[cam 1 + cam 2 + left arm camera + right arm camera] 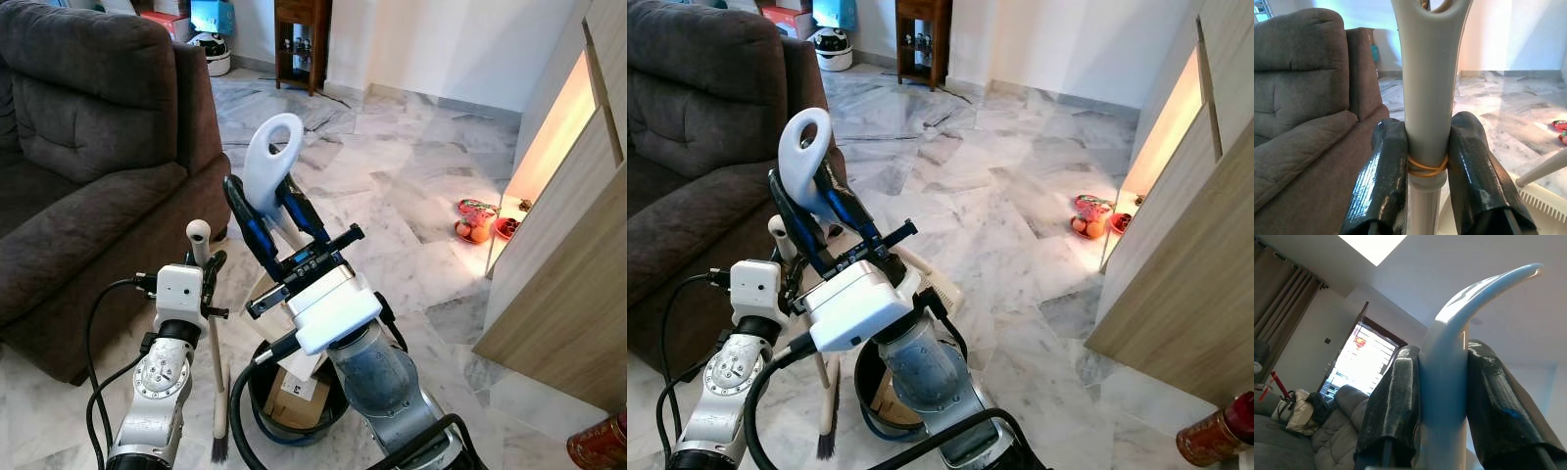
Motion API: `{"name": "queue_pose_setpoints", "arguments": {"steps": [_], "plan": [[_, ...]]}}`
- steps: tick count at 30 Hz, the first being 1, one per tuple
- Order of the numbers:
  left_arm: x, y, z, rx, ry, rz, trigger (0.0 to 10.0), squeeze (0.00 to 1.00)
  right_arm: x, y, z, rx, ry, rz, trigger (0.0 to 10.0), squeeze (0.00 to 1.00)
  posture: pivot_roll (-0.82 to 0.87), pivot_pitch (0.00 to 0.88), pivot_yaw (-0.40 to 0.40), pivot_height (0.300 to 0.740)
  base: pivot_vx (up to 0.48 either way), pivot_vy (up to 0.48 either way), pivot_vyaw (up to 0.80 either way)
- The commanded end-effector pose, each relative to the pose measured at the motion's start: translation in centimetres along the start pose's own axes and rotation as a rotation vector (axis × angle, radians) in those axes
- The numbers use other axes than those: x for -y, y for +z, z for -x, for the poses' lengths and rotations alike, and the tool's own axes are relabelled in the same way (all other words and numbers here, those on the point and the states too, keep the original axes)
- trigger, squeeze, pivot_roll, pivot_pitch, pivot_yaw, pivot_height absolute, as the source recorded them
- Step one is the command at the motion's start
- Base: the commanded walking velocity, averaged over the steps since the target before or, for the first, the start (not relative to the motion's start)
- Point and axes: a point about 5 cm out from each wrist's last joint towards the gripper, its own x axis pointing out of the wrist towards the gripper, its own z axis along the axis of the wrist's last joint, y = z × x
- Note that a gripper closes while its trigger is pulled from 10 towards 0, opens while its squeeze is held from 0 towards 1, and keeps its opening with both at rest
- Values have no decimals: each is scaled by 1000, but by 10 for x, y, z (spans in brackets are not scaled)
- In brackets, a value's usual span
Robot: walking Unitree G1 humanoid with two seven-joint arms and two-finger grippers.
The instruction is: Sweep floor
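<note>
My left gripper [208, 270] is shut on a thin pale broom handle [200, 235], which stands upright beside the sofa. The broom's dark bristles [219, 448] are down on the marble floor. In the left wrist view the fingers [1381, 181] clamp the handle [1428, 93] just above a rubber band. My right gripper [281, 211] is raised and shut on the white looped handle of a dustpan [272, 157]. The dustpan's toothed edge [942, 290] shows below the arm. The right wrist view looks up along that handle [1445, 382] at the ceiling.
A dark brown sofa [78, 166] fills the left. A black bin [294, 401] with a cardboard box sits at my feet. Wooden cabinets [558, 274] line the right, with red items [477, 220] at their base. A red jar [600, 446] stands at the lower right. Open marble floor [392, 176] lies ahead.
</note>
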Motion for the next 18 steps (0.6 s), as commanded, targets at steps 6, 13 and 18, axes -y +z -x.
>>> {"name": "queue_pose_setpoints", "arguments": {"steps": [6,13,18], "plan": [[0,13,-4,66,-15,-25,10000,0,0,10,-6,73,12,11,10000,0,65,0,-20,740,0,0,0],[1,13,-4,67,-15,-23,10000,0,4,5,-5,49,-9,29,10000,0,67,0,-24,740,0,0,0],[2,13,-4,68,-14,-20,10000,0,32,-8,-5,-20,-126,74,10000,0,67,0,-26,740,0,0,0]]}}
